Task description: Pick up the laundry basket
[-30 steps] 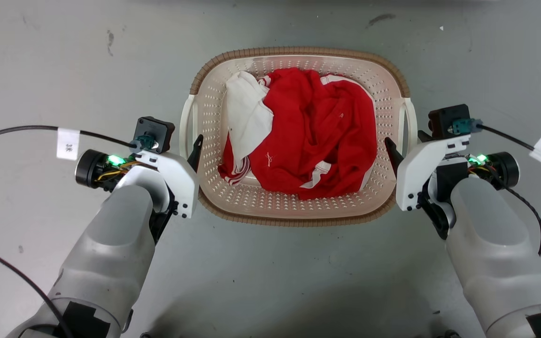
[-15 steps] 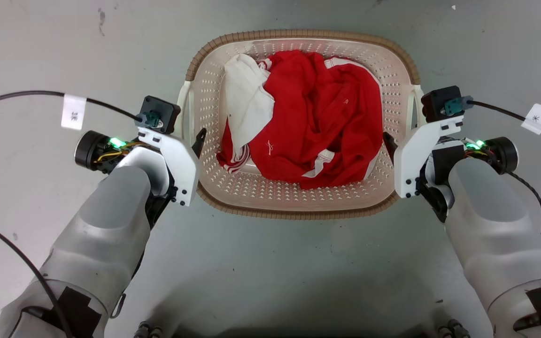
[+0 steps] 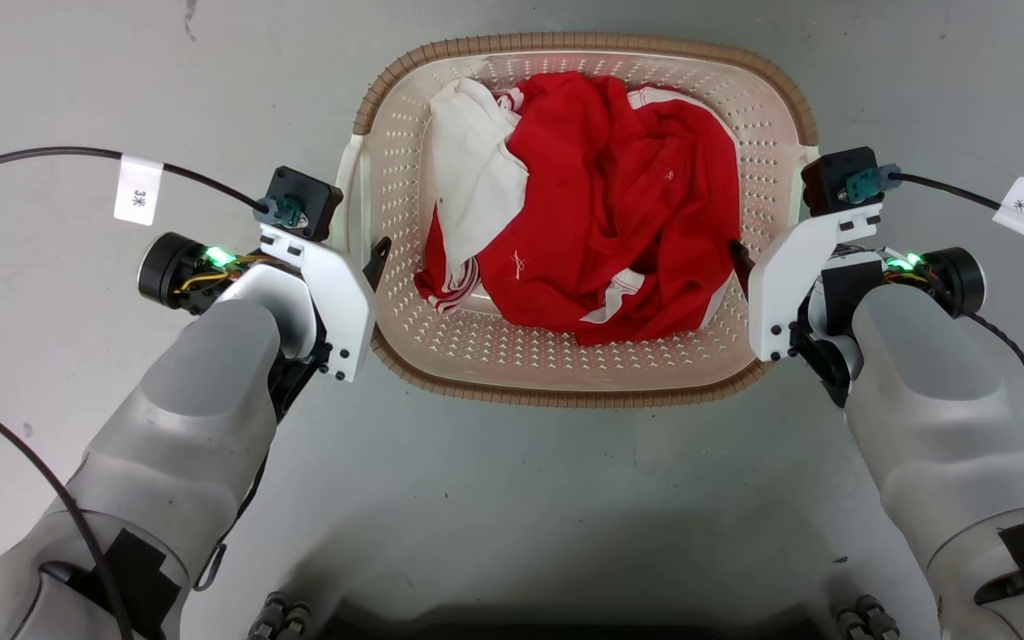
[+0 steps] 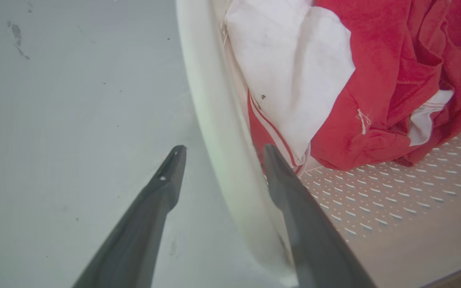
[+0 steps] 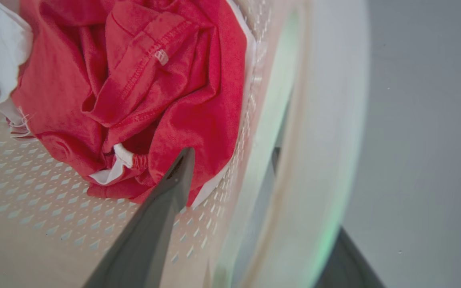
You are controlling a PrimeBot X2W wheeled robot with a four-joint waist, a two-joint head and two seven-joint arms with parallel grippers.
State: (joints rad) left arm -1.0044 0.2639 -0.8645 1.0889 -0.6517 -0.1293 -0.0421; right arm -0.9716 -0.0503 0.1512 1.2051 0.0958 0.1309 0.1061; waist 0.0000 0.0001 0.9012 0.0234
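Left gripper (image 4: 223, 149) and right gripper (image 5: 230, 153) both spread, I straddle the laundry basket's (image 3: 565, 396) side handles (image 4: 214, 120); it seems to rest on the floor (image 3: 512, 498) before me. Clamping and lifting remain.

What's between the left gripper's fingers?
The laundry basket's white side, in the left wrist view: the left gripper straddles it, one finger outside, one inside.
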